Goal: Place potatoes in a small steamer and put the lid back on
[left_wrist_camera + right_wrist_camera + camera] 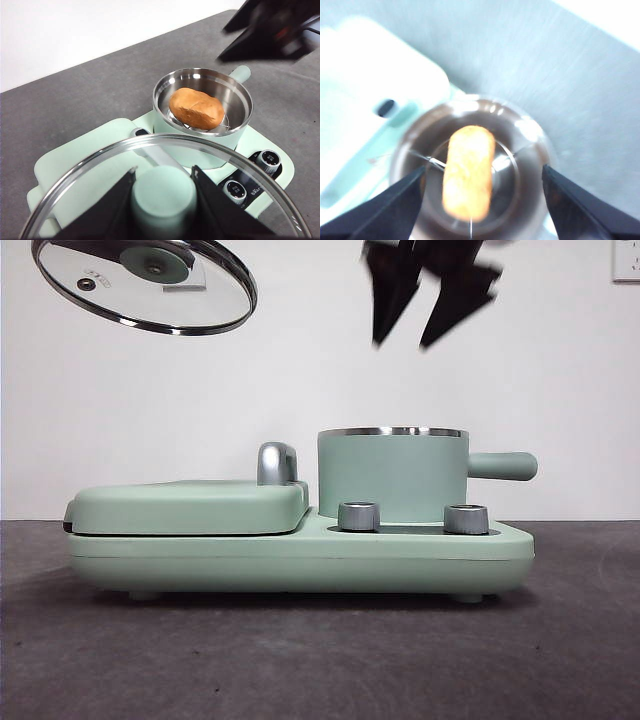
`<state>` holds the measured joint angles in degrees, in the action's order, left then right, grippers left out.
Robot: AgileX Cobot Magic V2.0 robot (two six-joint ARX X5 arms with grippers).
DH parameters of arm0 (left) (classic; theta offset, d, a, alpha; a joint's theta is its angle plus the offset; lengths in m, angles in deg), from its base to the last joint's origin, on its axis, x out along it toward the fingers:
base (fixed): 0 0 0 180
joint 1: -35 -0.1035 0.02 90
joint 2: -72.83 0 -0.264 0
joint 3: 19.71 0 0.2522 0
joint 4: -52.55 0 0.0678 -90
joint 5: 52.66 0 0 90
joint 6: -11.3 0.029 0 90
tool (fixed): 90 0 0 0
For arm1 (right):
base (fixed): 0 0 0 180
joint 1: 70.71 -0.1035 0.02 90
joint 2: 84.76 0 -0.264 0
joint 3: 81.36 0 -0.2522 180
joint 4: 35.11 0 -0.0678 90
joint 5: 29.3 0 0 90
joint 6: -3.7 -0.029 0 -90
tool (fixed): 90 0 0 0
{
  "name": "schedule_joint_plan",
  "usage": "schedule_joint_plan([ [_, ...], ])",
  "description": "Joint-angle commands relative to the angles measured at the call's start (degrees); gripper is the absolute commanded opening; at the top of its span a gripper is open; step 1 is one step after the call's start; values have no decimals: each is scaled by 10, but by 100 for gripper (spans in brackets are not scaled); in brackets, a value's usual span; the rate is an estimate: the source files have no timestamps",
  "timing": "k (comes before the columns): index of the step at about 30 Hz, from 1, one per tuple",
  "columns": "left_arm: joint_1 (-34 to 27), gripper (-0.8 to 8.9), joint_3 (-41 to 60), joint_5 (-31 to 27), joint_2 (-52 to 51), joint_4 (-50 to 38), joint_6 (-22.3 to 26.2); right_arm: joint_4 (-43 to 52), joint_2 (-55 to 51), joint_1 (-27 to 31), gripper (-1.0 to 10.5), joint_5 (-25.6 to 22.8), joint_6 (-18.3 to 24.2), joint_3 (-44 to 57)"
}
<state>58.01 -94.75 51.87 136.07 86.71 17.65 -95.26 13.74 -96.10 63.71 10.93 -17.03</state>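
The left hand [164,200] gripped the lid [145,282] by its knob, aloft at ten o'clock of the small steamer [392,475]. The right hand [430,305] hung open above the steamer; the potato [196,108] lay inside.

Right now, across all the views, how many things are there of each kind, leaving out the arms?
Potato: 1
Steamer pot: 1
Glass lid: 1
Grill plate with its cover: 1
Control knobs: 2
Total: 6
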Motion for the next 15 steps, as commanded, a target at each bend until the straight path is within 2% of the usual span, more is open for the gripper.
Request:
schedule_joint_plan([
  [1, 3, 15, -11, 1, 0, -18, -4, -12, -36, -3, 366, 1, 0, 0],
  [5, 3, 15, -11, 1, 0, -20, -4, 23, -140, -3, 366, -1, -1, 99],
  [8, 3, 15, -11, 1, 0, -20, -4, 72, -226, -3, 364, -3, -18, 224],
  [15, 3, 15, -11, 2, 0, -20, -4, 129, -362, -3, 361, -1, -50, 409],
])
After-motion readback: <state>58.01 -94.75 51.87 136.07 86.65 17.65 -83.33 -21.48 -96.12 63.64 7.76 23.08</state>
